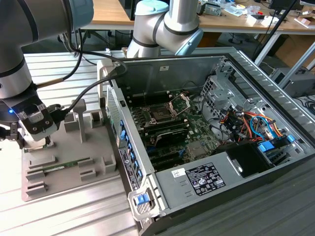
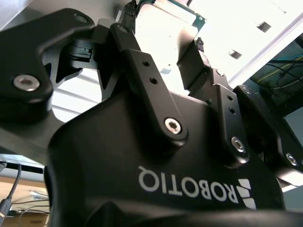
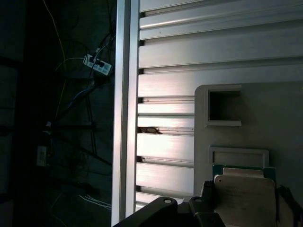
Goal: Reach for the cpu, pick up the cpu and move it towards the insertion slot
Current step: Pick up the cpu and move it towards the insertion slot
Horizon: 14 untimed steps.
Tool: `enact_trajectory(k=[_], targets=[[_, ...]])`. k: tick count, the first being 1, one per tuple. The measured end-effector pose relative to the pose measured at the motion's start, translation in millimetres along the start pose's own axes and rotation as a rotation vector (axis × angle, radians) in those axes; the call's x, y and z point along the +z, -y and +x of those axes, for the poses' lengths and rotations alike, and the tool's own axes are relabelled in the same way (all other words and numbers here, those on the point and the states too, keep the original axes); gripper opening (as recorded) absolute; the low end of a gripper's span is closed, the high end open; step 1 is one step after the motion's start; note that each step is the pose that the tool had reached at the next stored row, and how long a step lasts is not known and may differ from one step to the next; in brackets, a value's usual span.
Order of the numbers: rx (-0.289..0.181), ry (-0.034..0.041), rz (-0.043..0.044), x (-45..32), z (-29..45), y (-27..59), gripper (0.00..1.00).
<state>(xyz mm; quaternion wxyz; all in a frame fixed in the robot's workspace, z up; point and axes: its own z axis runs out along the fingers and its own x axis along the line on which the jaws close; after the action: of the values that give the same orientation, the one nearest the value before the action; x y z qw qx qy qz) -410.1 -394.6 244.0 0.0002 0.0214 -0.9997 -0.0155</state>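
I have the gripper (image 1: 38,140) at the grey plastic tray's (image 1: 74,172) edge on the exterior view's left. Its 2 black fingers (image 2: 142,71) are clamped on opposite edges of the cpu (image 3: 244,194), a flat pale square with a green rim. I cannot tell whether it touches the tray. The metal-framed insertion slot (image 1: 160,116) sits well apart from the tray.

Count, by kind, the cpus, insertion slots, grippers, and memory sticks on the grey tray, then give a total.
cpu: 1
insertion slot: 1
gripper: 1
memory stick: 1
Total: 4
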Motion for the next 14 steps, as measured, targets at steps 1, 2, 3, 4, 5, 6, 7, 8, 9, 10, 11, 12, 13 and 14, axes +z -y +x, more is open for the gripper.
enact_trajectory(k=[1,2,3,4,5,6,7,8,9,10,11,12,13,14], targets=[[0.000,0.0000,0.0001,-0.3,0.0,0.0,0.55],[0.000,-0.0001,0.0001,-0.5,0.0,0.0,0.55],[0.000,-0.0001,0.0001,-0.8,0.0,0.0,0.55],[0.000,-0.0002,0.0002,-1.3,0.0,0.0,0.55],[0.000,-0.0001,0.0001,-2.0,0.0,-0.1,0.55],[0.000,0.0000,0.0000,-2.5,0.0,-0.1,0.55],[0.000,0.0000,0.0000,-3.1,0.0,-0.1,0.55],[0.000,0.0000,0.0000,-3.6,0.0,-0.1,0.55],[0.000,0.0000,0.0000,-3.8,0.0,-0.1,0.55],[0.000,0.0000,0.0000,-4.2,0.0,-0.1,0.55],[0.000,0.0000,0.0000,-4.5,0.0,-0.1,0.55],[0.000,-0.0001,0.0000,-4.9,0.0,-0.2,0.55],[0.000,0.0000,0.0000,-5.2,0.0,-0.2,0.55],[0.000,0.0000,0.0000,-5.8,0.0,-0.2,0.55]])
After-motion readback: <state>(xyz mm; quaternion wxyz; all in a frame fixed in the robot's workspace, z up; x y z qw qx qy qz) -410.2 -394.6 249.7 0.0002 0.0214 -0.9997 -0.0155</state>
